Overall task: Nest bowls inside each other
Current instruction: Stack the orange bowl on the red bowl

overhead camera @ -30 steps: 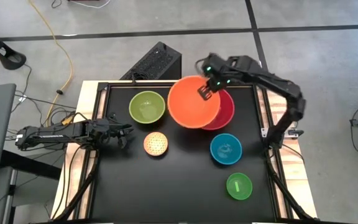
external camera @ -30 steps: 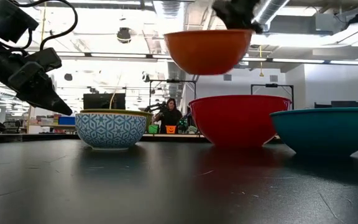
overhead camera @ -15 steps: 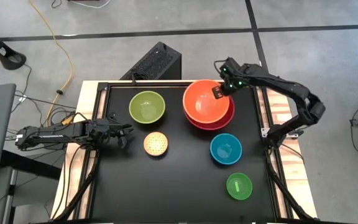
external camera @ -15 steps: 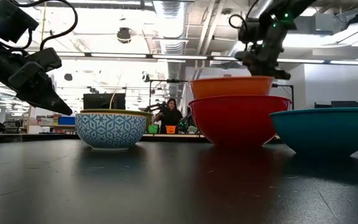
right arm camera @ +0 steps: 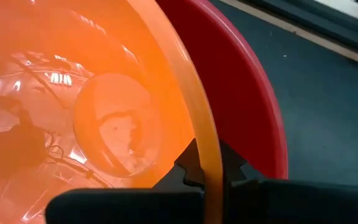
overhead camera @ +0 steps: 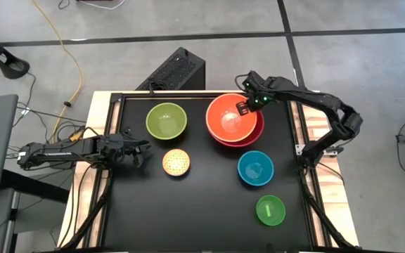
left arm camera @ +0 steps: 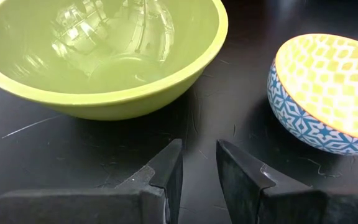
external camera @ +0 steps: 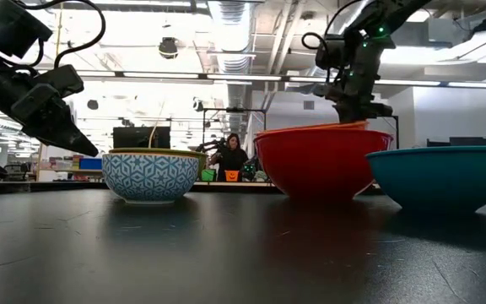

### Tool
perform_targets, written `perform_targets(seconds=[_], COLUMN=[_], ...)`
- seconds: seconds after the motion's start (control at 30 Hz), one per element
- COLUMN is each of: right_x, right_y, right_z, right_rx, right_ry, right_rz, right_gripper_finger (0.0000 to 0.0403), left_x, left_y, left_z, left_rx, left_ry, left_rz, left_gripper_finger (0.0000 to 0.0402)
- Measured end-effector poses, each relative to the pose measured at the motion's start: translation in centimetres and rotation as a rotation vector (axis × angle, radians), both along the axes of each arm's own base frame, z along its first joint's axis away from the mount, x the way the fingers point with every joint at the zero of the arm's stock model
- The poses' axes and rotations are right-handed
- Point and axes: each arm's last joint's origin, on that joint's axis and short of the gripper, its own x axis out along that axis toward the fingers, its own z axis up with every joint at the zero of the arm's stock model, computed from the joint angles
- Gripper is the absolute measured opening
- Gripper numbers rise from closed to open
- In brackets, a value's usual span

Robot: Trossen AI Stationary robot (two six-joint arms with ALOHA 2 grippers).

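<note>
The orange bowl (overhead camera: 230,119) sits inside the red bowl (overhead camera: 256,133) at the table's far right. My right gripper (overhead camera: 245,107) is shut on the orange bowl's rim. The lime green bowl (overhead camera: 166,120) and the small speckled yellow bowl (overhead camera: 176,162) stand on the table's left half. The blue bowl (overhead camera: 255,169) and the small bright green bowl (overhead camera: 271,210) stand on its right half, nearer the front. My left gripper (left arm camera: 199,168) waits at the left edge, just short of the lime green and speckled bowls, with a narrow gap between its fingers and nothing in it. My right gripper pinches the orange bowl's rim (right arm camera: 205,146) on its far right side, one finger inside the bowl and one outside, between the orange and red walls. The fingers (right arm camera: 188,167) come from above, slanting down. The bowl rests in the red bowl, its held side (external camera: 363,125) slightly higher.
The black tabletop (overhead camera: 202,211) has bare room across its near left and middle. A black frame rail (overhead camera: 301,140) runs along the right edge beside the right arm's base. A dark box (overhead camera: 176,70) lies on the floor beyond the far edge.
My right gripper has come down and a little toward the table's right edge, still shut on the orange bowl. The bowl hung well above the red bowl a second ago; it has been lowered into the red bowl, and only its rim shows above the red rim.
</note>
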Motion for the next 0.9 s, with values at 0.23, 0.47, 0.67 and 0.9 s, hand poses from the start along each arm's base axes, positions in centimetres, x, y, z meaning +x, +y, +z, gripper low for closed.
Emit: perform_targets(seconds=[0.23,0.47,0.67,0.9], right_x=[-0.1,0.3,0.9,1.0], right_y=[0.7,1.3,2.1,2.4], right_z=[-0.2,-0.2,-0.2,-0.2], right_rx=[0.001,-0.046,-0.065,-0.057], right_ry=[0.07,0.108,0.113,0.12], right_rz=[-0.016,-0.045,-0.027,-0.025], right_gripper_finger=[0.0012,0.0018,0.0074,0.0119], left_x=[0.0,0.0,0.0,0.0], left_y=[0.0,0.0,0.0,0.0], left_z=[0.0,0.0,0.0,0.0], left_rx=[0.0,0.0,0.0,0.0], left_ry=[0.0,0.0,0.0,0.0], left_rz=[0.0,0.0,0.0,0.0], left_gripper_finger=[0.0087,0.0087,0.0087,0.0087])
